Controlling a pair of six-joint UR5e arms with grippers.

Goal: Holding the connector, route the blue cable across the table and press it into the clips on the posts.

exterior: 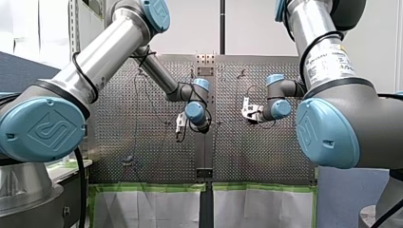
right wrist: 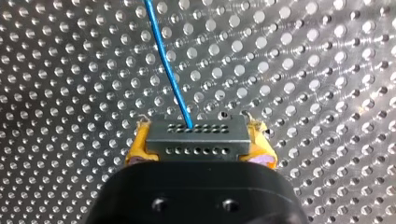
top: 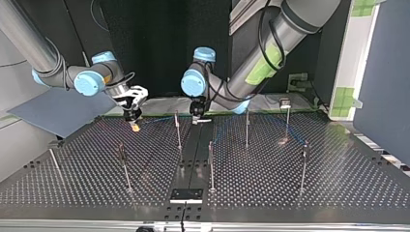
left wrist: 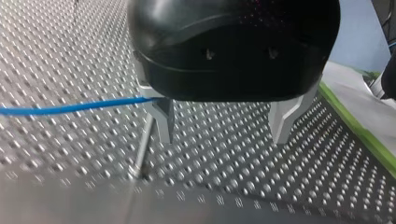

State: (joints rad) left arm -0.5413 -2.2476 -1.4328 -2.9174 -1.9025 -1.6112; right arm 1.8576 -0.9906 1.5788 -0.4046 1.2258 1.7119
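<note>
Blue cable [right wrist: 169, 70]; grey connector [right wrist: 196, 137]; yellow pads [right wrist: 137, 147]; silver perforated table [right wrist: 70, 70].

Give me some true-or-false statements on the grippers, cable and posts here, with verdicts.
1. The right gripper is shut on the connector. True.
2. The left gripper is shut on the cable. False: it is open with nothing in the gap, and the cable only reaches the outer side of one finger.
3. The cable leaves the connector and runs ahead of the right gripper over the table. True.
4. The right gripper's pads are black. False: they are yellow.
5. The posts stand upright on the table. True.
</note>
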